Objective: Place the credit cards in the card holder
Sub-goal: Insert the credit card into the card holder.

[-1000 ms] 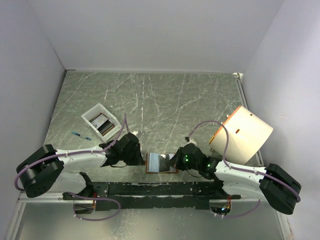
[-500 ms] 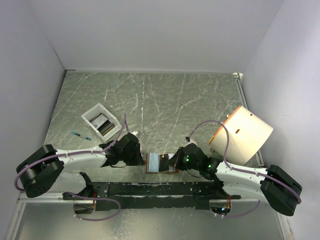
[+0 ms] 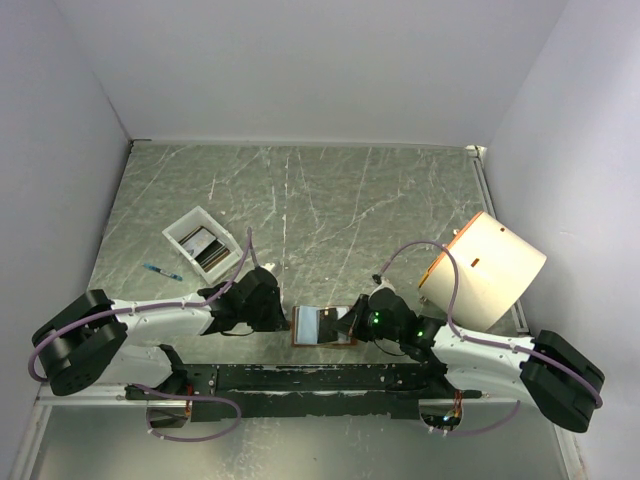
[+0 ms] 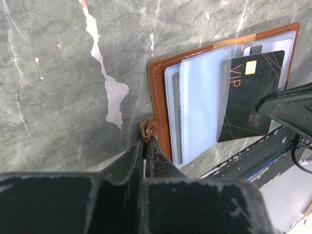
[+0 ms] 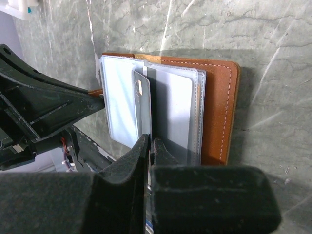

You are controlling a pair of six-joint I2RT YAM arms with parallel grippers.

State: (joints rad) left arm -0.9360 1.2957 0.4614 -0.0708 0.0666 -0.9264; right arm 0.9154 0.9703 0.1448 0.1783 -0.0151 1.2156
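Grey-green marbled surface [image 3: 330,200], white walls round it; the work sits at its near edge, between the two arms. The card holder [image 4: 157,92] lies open and flat, clear sleeves up, straight ahead of the left pincer [image 4: 147,140]; that pincer is closed on the holder's small leather tab at the cover's edge; we judge this as a pin-down, so the holder does not slide while a card is pushed in. The right pincer [image 5: 148,145] faces it from the opposite side, closed on a dark card [image 4: 249,95] marked VIP with a gold chip; in its own view the card stands edge-on just beyond its tips, over the sleeves; from the left wrist the card's leading edge seems to sit under a clear sleeve, slightly tilted; how deep, we cannot tell. We judge the card as being fed in, not yet seated.

Around: a white tray [image 3: 183,228] well beyond and outward of the left pincer, more credit cards [image 3: 206,248] in it, so more remain; a small blue pen-like thing [image 3: 162,271] near the tray; a big cream cylinder [image 3: 485,268] with orange rim, tilted, beyond and outward of the right pincer; none crowd the holder. In the way: the floppy stacked sleeves may catch the card's corner; the pincers face each other closely across the holder; the dark mount rail [image 3: 300,378] runs just behind both.
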